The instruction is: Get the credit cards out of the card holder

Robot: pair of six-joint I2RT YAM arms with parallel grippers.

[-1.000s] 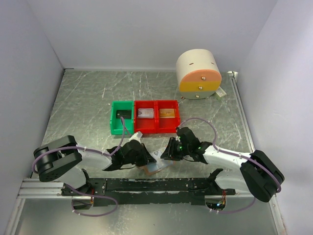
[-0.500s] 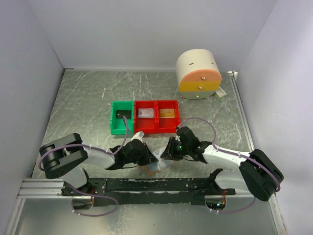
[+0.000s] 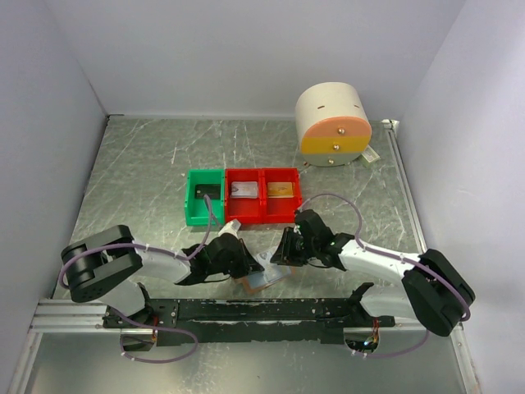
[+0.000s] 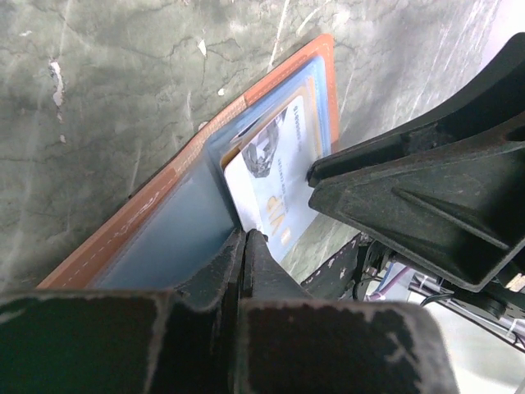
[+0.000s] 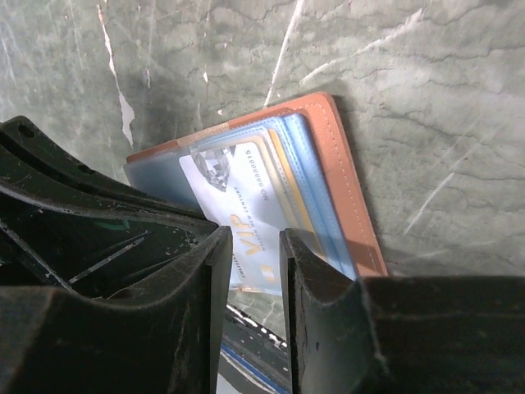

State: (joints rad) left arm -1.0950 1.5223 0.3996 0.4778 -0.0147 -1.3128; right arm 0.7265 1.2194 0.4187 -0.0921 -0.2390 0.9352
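The tan card holder (image 3: 261,281) lies open near the table's front edge, its pale blue lining up (image 4: 176,238) (image 5: 324,176). A white credit card (image 4: 275,185) (image 5: 246,205) with gold letters sticks partly out of a sleeve. My left gripper (image 3: 246,264) (image 4: 244,235) is shut, its tips pressed on the lining beside that card's edge. My right gripper (image 3: 279,254) (image 5: 253,246) hovers over the card's free end, jaws a narrow gap apart with the card showing flat through the gap. Other credit cards lie in the bins: dark (image 3: 205,192), silver (image 3: 245,190), gold (image 3: 280,190).
A green bin (image 3: 190,205) and two red bins (image 3: 244,215) (image 3: 295,205) stand in a row behind the grippers. A big cream cylinder with an orange band (image 3: 332,123) stands at the back right. A black rail (image 3: 262,310) runs along the near edge.
The left gripper's jaws closed fully at the card holder. The right gripper shifted slightly. The card holder stays put.
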